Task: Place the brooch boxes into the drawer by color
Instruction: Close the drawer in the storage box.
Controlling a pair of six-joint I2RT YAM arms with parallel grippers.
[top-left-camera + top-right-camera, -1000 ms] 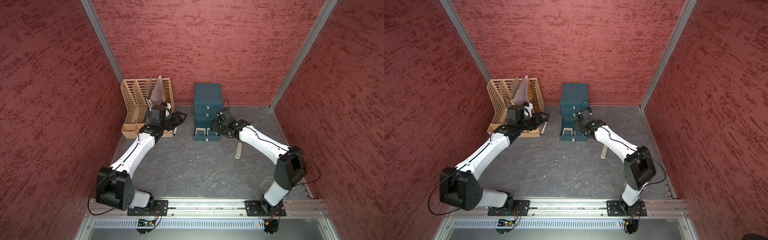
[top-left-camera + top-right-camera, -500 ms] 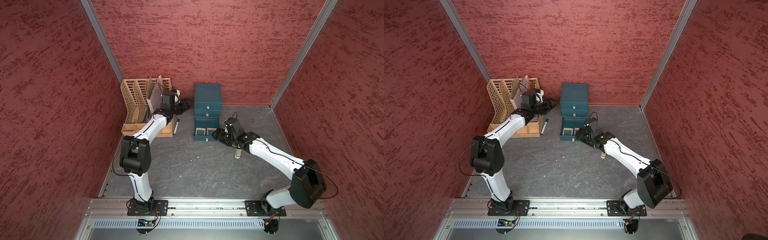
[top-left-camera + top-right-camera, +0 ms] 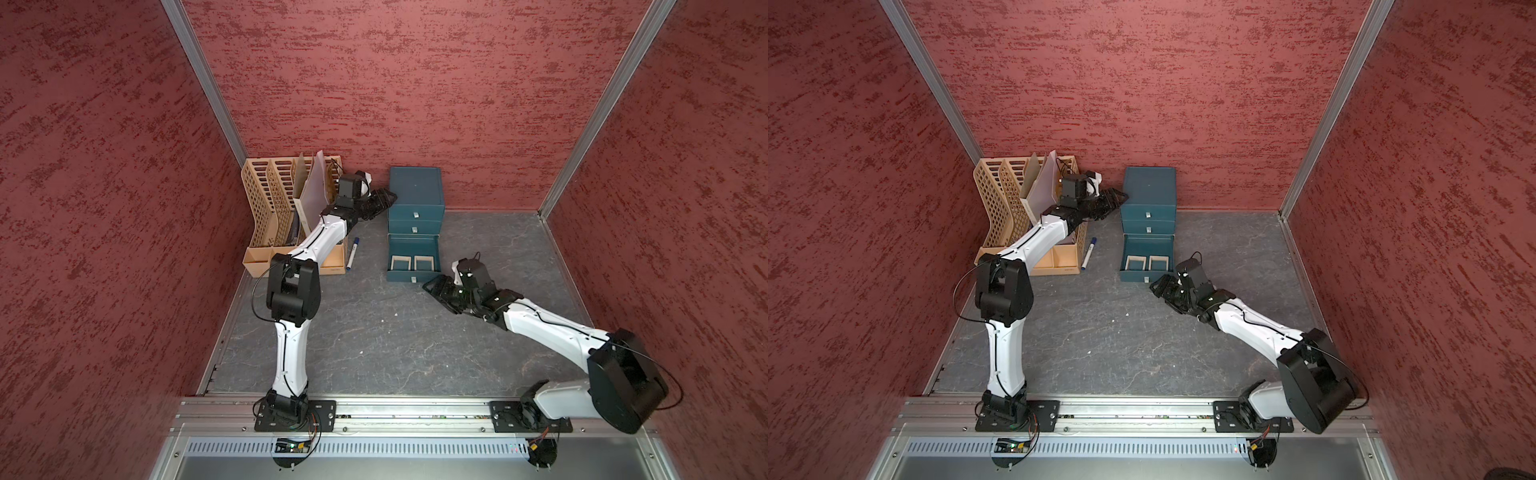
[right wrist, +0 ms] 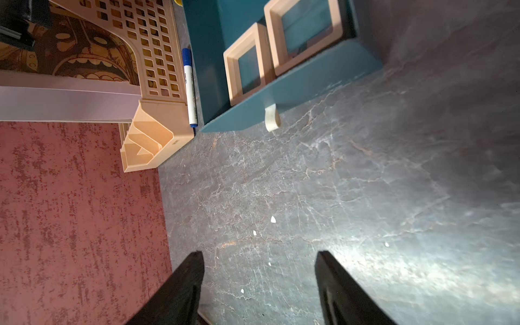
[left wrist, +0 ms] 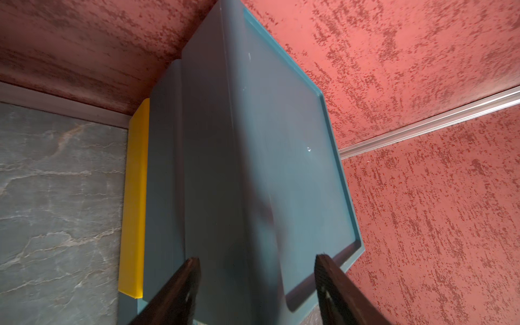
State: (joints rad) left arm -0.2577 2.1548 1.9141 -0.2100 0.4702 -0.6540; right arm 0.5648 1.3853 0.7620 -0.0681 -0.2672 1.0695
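Observation:
The drawer is a teal chest [image 3: 415, 193] by the back wall, seen in both top views [image 3: 1148, 191]. Its bottom drawer [image 3: 411, 275] is pulled out. Two pinkish-beige brooch boxes lie side by side in it [image 3: 400, 262] [image 3: 424, 262], also in the right wrist view [image 4: 247, 70] [image 4: 306, 31]. My left gripper [image 3: 388, 197] is open at the chest's upper left edge, and in the left wrist view the gripper [image 5: 257, 260] frames that edge [image 5: 239, 168]. My right gripper [image 4: 259, 261] is open and empty over bare floor, just in front of the open drawer [image 3: 430, 286].
A tan slotted file rack [image 3: 286, 208] with sheets stands left of the chest, close behind my left arm. A white marker with a blue cap [image 3: 352, 254] lies between rack and chest. A yellow strip [image 5: 135, 197] shows along the chest's foot. Red walls close three sides.
My left gripper has swung from in front of the rack over to the chest's upper left edge. My right gripper has drawn back from the open drawer toward the front.

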